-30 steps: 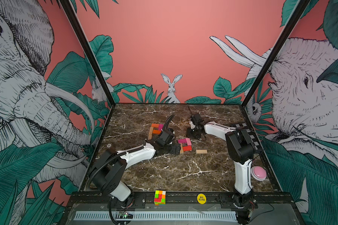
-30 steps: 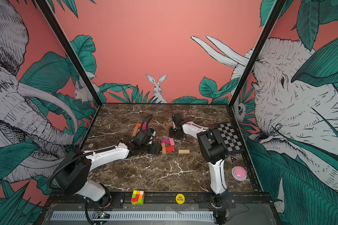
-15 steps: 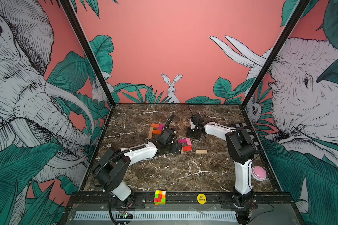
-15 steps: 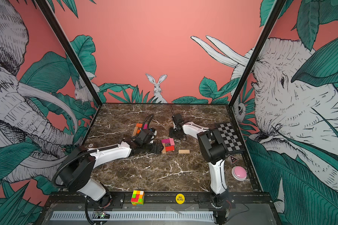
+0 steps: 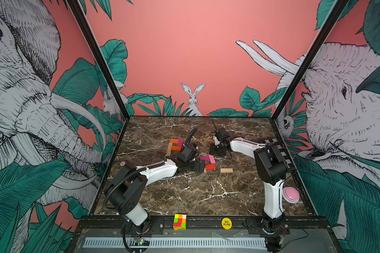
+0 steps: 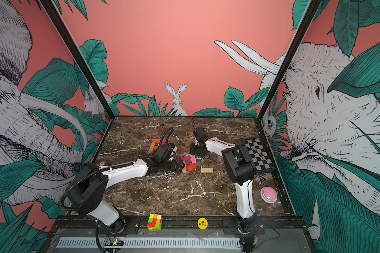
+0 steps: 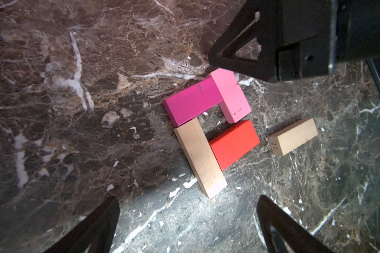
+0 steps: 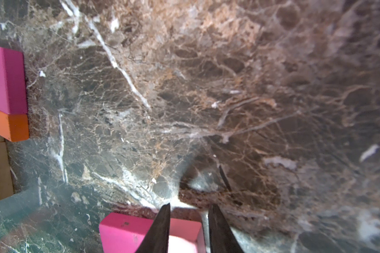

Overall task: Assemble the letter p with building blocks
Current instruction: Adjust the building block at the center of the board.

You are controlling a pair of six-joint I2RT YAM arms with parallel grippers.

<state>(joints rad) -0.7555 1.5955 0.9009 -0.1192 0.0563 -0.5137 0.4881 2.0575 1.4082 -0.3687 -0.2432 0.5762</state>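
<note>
Nearest you on the worktop [image 5: 195, 197], your left gripper [image 7: 187, 199] hovers with its jaws spread wide and empty, just short of a ring made by a tan block [image 7: 199, 157], red block [image 7: 234, 144], magenta block [image 7: 193, 101] and pink block [image 7: 229, 95]. A loose tan block [image 7: 293, 137] lies just beside the ring. Your right gripper [image 8: 189, 206], jaws narrowly parted and holding nothing, sits by the pink block. Farther back lies a second cluster [image 5: 173, 145] of orange, magenta and tan blocks.

A red brick [image 7: 234, 144] lies flat, short end against a tan brick [image 7: 200, 157]. With a magenta brick [image 7: 193, 101] and a pink brick [image 7: 230, 94] beyond, they form a small square ring. A loose tan brick [image 7: 293, 137], stamped 20, lies just right of the red one. Farther back and left of it sits a second cluster [image 5: 174, 145]: two orange, one magenta, two tan.
</note>
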